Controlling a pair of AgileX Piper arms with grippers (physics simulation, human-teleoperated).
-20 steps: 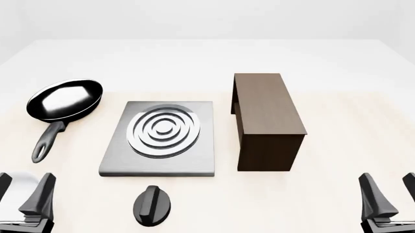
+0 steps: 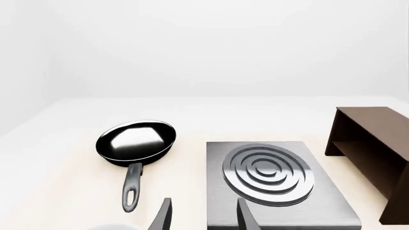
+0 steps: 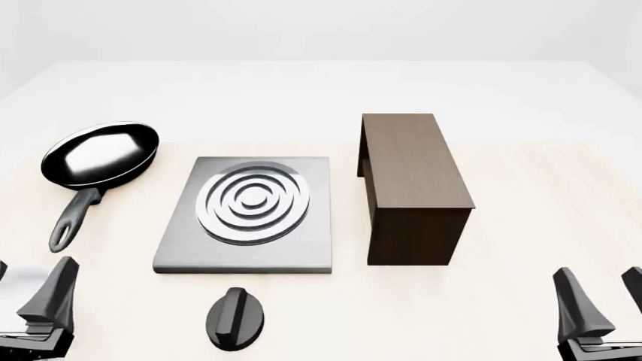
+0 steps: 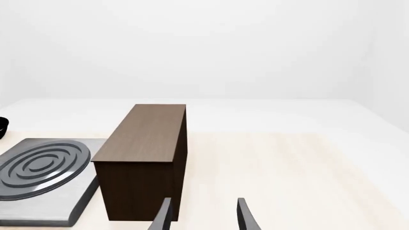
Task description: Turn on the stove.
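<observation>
At the front view's lower left edge, the left gripper (image 3: 25, 312) is partly cut off, its fingers apart around nothing. One frying pan (image 3: 98, 156), then one stove (image 3: 246, 214) mid-table with its single knob (image 3: 236, 319) nearer the arms, one open-sided wooden shelf (image 3: 413, 184), then the right gripper (image 3: 607, 308), likewise cropped and spread.
</observation>
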